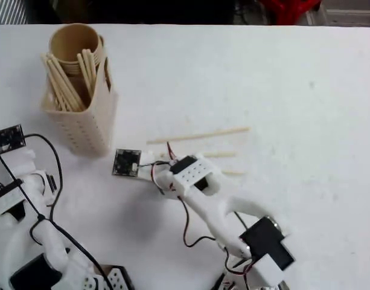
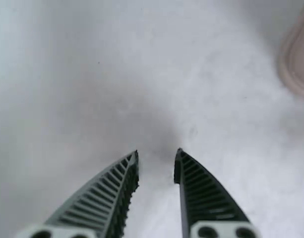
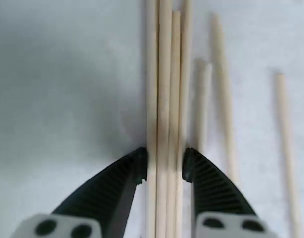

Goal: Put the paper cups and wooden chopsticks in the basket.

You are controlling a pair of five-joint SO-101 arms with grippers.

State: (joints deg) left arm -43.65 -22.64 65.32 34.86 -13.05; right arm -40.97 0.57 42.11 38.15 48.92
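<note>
Right gripper, ribbed jaws, pinches slim wooden chopsticks (pale bundle).

The right arm is white plastic with black motor boxes and thin red and black cables. The left arm is white too, with a thick black cable. The left gripper and right gripper have dark ribbed fingers.

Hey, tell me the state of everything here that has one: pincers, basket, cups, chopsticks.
Left pincer: open, empty.
Right pincer: shut on chopstick bundle.
Basket: upright, partly filled.
Paper cups: nested, upright in basket.
Basket chopsticks: standing beside the cups.
Loose chopsticks: lying on table.
</note>
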